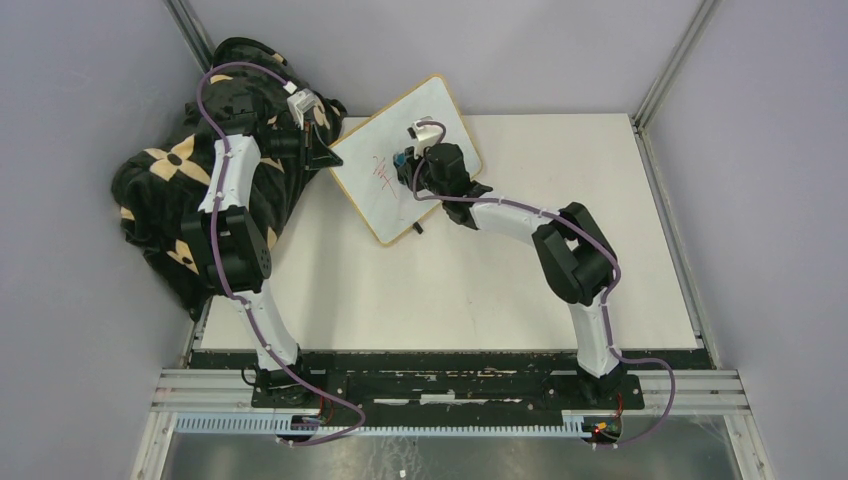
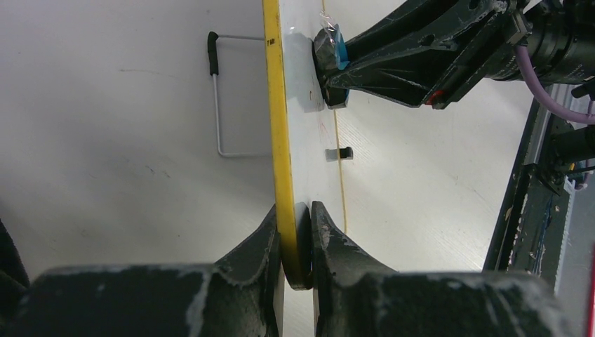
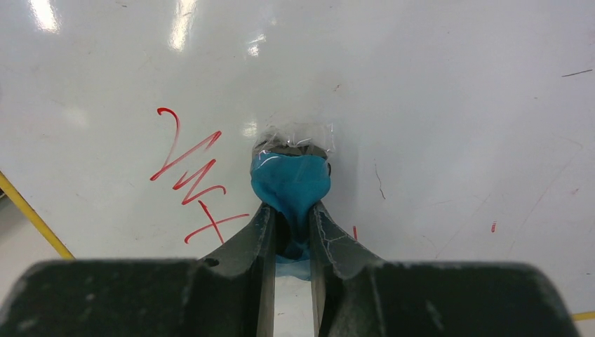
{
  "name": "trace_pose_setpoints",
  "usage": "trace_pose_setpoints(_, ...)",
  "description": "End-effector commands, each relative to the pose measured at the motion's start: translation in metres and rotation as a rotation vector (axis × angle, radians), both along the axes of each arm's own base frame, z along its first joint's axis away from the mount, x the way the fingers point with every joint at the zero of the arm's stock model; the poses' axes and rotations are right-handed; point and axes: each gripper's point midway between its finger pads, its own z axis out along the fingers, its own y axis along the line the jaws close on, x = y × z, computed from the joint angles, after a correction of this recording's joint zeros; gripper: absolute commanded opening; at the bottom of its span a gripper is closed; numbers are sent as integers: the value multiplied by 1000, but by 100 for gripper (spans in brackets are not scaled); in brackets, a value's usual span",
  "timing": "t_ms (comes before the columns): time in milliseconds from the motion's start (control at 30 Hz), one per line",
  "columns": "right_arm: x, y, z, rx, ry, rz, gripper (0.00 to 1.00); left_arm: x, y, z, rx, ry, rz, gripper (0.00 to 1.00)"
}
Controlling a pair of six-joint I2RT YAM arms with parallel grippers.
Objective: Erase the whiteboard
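Scrawl point(image 3: 196, 179), red and unreadable, on whiteboard point(image 3: 435, 91) beside blue eraser point(image 3: 291, 181)

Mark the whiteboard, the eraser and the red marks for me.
whiteboard point(image 1: 445, 100), top external view, bare white face near its far corner.
eraser point(image 3: 291, 179), right wrist view, its blue middle.
red marks point(image 3: 191, 177), right wrist view, middle of the scribble.

Both arms reach forward and inward, the left claw point(image 2: 295, 214) clamped, the right claw point(image 3: 291, 217) pinched nearly closed.
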Motion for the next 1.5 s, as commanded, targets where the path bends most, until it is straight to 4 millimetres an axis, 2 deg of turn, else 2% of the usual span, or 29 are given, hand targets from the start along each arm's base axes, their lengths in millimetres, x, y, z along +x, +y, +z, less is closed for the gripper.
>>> trace_pose_setpoints(0, -4, 12, -12, -12, 34, 42, 1, -3, -22, -13, 44, -59, -96, 3)
trace_pose_setpoints(100, 12, -14, -21, -23, 47, -21, 0, -3, -22, -14, 46, -56, -93, 3)
trace_pose_setpoints(267, 43, -76, -25, -20, 60, -158, 0, -3, -22, -14, 50, -57, -91, 3)
trace_pose_setpoints(400, 60, -119, -29, -21, 72, -242, 1, -3, -22, -13, 50, -58, -91, 3)
trace_pose_setpoints(500, 64, -139, -32, -25, 78, -280, 1, -4, -22, -14, 50, -56, -93, 3)
trace_pose_setpoints(567, 64, -142, -32, -22, 81, -285, 1, -4, -22, -15, 50, -52, -92, 3)
trace_pose_setpoints(700, 58, -134, -32, 6, 90, -251, 1, -4, -22, -16, 52, -51, -91, 3)
trace_pose_setpoints(800, 51, -118, -29, 36, 97, -205, 1, -4, -22, -16, 52, -50, -91, 3)
trace_pose_setpoints(1100, 12, -37, -11, 54, 74, -37, 1, -5, -24, -18, 45, -43, -96, 3)
trace_pose_setpoints(1233, -2, -7, 1, 78, 62, 23, 1, -6, -24, -18, 44, -44, -98, 3)
trace_pose_setpoints(1333, -8, 6, 6, 101, 60, 50, 1, -6, -24, -18, 46, -44, -97, 3)
trace_pose_setpoints(1467, -13, 11, 8, 118, 60, 60, 1, -7, -24, -19, 45, -41, -97, 3)
